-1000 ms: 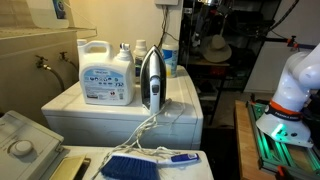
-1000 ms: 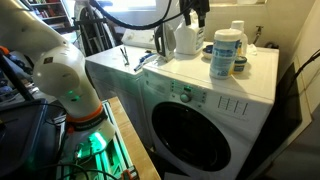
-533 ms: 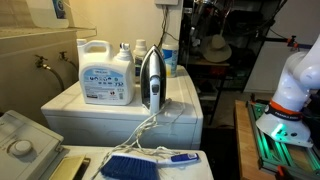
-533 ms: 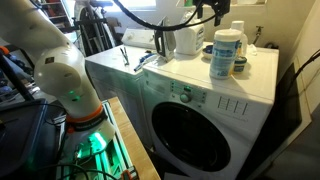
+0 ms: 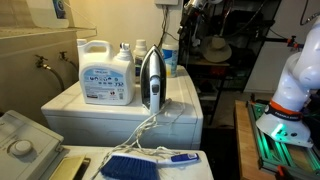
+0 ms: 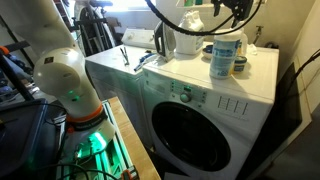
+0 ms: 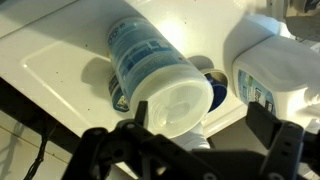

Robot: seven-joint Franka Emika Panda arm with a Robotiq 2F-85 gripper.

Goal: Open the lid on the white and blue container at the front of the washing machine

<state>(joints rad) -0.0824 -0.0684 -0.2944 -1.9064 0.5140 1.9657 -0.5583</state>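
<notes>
The white and blue container [image 6: 226, 52] stands upright near the front edge of the washing machine [image 6: 135, 75], with its lid on. In the wrist view I look down on its pale round lid [image 7: 176, 100]. It also shows behind the iron in an exterior view [image 5: 168, 58]. My gripper [image 6: 228, 10] hangs just above the container. In the wrist view its two dark fingers are spread wide and empty [image 7: 205, 132], with the lid a little left of centre between them. They do not touch it.
On the washing machine top [image 5: 178, 100] stand a big white handled jug [image 5: 105, 72], a black-and-silver iron [image 5: 150, 80] with its cord, and small bottles. The jug lies close to the right in the wrist view [image 7: 285, 70]. A blue-capped item [image 7: 214, 88] sits behind the container.
My gripper has moved sideways along the washing machine top, to above the white and blue container. The objects have not moved.
</notes>
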